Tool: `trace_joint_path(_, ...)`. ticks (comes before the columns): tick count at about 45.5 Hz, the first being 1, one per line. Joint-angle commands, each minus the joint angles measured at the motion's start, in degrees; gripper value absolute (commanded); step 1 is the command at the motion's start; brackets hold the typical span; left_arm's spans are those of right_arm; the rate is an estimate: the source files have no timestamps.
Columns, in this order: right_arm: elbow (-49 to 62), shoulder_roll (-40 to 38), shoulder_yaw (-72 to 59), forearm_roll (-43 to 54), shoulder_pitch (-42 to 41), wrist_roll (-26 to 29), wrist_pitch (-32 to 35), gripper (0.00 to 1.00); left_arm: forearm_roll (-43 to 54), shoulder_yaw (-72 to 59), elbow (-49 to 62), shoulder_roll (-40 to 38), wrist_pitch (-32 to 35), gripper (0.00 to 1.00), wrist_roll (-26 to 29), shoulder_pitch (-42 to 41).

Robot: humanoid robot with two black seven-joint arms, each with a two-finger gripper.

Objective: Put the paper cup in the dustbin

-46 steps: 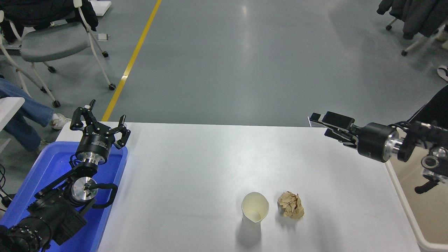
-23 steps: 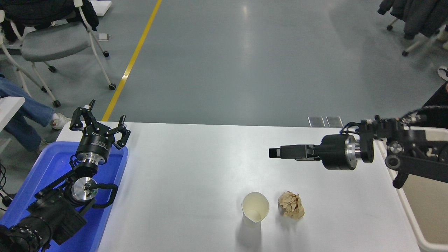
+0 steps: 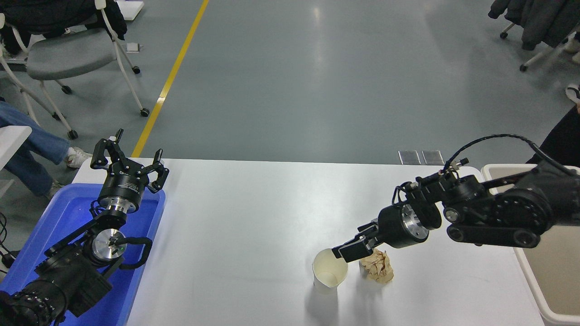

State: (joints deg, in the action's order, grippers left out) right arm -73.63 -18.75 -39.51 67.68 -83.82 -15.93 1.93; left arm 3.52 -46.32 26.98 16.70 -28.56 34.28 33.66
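Note:
The paper cup (image 3: 330, 271) stands upright on the white table (image 3: 244, 217), at the front and right of the middle, with its cream inside showing. My right gripper (image 3: 346, 251) hangs tilted down at the cup's right rim, open, and holds nothing. Whether it touches the rim I cannot tell. The beige dustbin (image 3: 532, 290) stands at the table's right edge, partly behind my right arm. My left gripper (image 3: 128, 158) is open and parked over the blue bin at the lower left.
A crumpled brown paper ball (image 3: 378, 267) lies just right of the cup, under my right gripper's wrist. A bright blue bin (image 3: 54, 226) stands at the table's left edge. A person's legs (image 3: 27, 136) and wheeled chairs (image 3: 68, 50) are at the far left.
My right arm has swung in from the far right, across and down to the cup's right rim. The cup, the paper ball and my left arm have not moved.

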Motion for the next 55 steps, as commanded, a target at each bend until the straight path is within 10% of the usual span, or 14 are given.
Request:
trace_joint_path(1, 4.19, 6.35, -3.73, 0.78, -0.03, -0.15, -2.63, 0.99, 0.0, 0.0, 0.0, 0.0, 0.0, 1.0, 0.0, 0.0)
trace_joint_path(28, 7.8, 8.9, -5.4, 0.87, 2.26, -0.59, -2.55, 0.82, 0.0, 0.0, 0.0, 0.0, 0.0, 1.0, 0.0, 0.0)
trace_joint_path(47, 7.8, 8.81, -8.39, 1.49, 1.47, -0.59, -2.63, 0.05, 0.0, 0.0, 0.0, 0.0, 0.0, 1.0, 0.0, 0.0)
trace_joint_path(55, 7.62, 8.99, -8.39, 1.14, 0.67, -0.59, -2.72, 0.0, 0.0, 0.0, 0.0, 0.0, 0.0, 1.0, 0.0, 0.0)
